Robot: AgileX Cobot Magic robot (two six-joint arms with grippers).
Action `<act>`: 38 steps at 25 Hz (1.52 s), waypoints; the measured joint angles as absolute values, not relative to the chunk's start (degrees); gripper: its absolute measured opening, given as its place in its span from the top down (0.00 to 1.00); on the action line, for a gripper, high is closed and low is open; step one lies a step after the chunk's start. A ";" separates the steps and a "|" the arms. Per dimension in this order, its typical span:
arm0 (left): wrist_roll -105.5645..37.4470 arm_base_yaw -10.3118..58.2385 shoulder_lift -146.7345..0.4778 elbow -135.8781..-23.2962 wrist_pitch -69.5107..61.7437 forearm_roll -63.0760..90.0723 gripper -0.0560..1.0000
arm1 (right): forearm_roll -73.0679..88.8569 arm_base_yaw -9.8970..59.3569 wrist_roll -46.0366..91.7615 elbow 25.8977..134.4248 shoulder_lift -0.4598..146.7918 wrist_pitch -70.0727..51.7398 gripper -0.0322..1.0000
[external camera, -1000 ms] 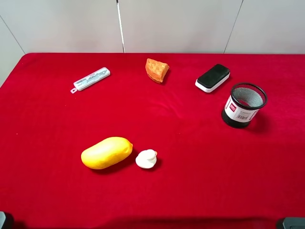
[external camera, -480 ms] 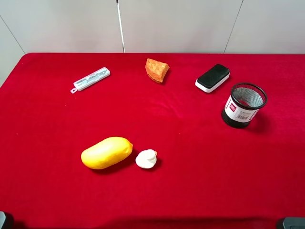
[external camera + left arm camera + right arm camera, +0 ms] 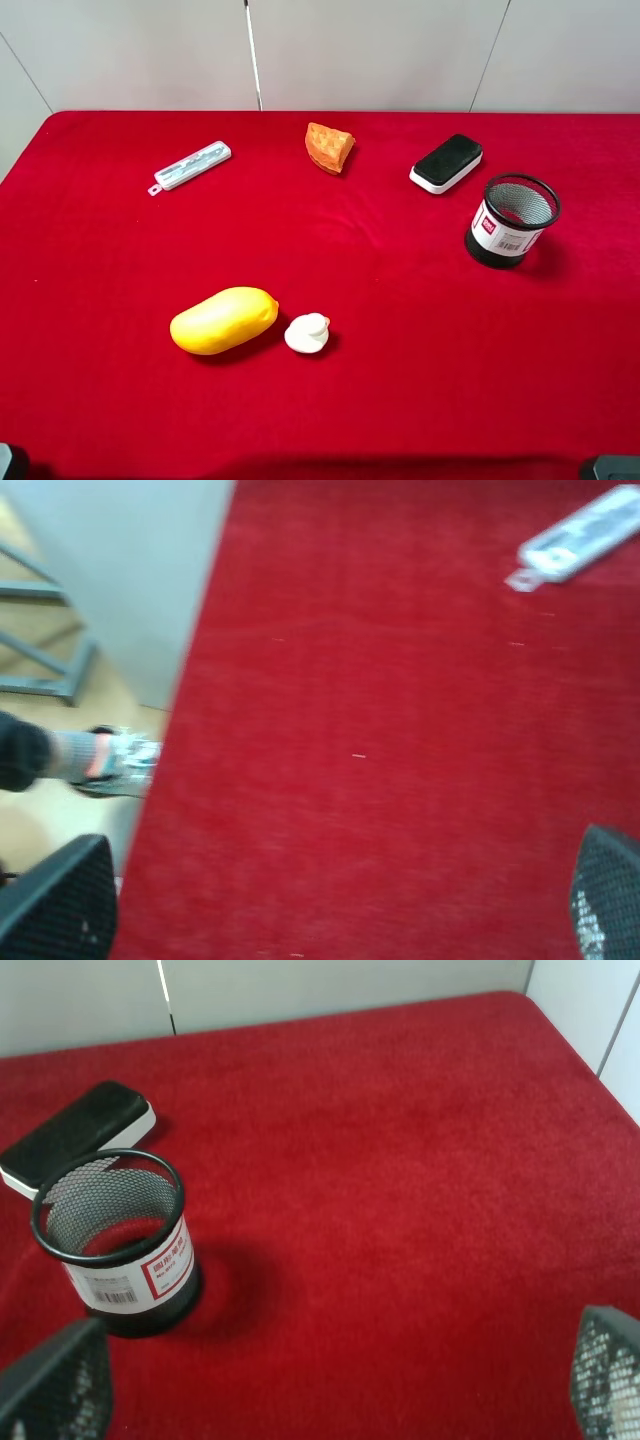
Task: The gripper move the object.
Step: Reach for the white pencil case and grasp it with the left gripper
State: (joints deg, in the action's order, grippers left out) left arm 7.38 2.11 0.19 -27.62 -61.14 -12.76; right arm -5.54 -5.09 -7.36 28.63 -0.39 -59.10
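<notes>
The object, a slim translucent white-grey case [image 3: 190, 165] with a small tab at its lower-left end, lies flat on the red cloth at the far left. It also shows in the left wrist view [image 3: 585, 535], far ahead of the left gripper. My left gripper [image 3: 335, 905] is open and empty, with its mesh-padded fingertips [image 3: 55, 900] wide apart near the table's left edge. My right gripper [image 3: 330, 1380] is open and empty, with its fingertips [image 3: 605, 1375] wide apart, short of the pen cup. In the high view only dark bits of the arms show at the bottom corners.
A black mesh pen cup [image 3: 511, 220] [image 3: 115, 1245] stands at the right, with a black-and-white eraser [image 3: 446, 163] [image 3: 75, 1135] behind it. An orange wedge [image 3: 329, 147] lies at the back centre. A yellow mango [image 3: 223, 320] and a small white piece [image 3: 307, 333] lie front left. The table's left edge [image 3: 190, 710] drops to the floor.
</notes>
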 joint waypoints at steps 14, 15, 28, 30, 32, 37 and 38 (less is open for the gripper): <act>7.38 2.11 0.19 -27.62 -61.14 -13.25 0.10 | -5.54 -5.09 -7.36 28.63 -0.39 -59.10 0.30; 7.38 2.11 0.19 -27.62 -61.14 -13.16 0.10 | -5.54 -5.09 -7.36 28.63 -0.39 -59.10 0.30; 5.91 2.11 0.12 -27.62 -61.14 -8.70 0.10 | -5.54 -5.09 -7.36 28.63 -0.39 -59.10 0.30; 5.69 2.11 -1.64 -28.31 -61.50 -8.58 0.10 | -5.54 -5.09 -7.36 28.63 -0.39 -59.10 0.30; 5.64 2.11 -4.64 -29.36 -61.43 -8.53 0.10 | -5.54 -5.09 -7.36 28.63 -0.39 -59.10 0.30; 3.72 2.11 -13.47 -32.01 -59.66 -8.71 0.11 | -5.54 -5.09 -7.36 28.63 -0.39 -59.06 0.30; 3.24 2.11 -15.28 -32.28 -59.20 -8.71 0.11 | -5.54 -5.09 -7.36 28.63 -0.39 -59.06 0.30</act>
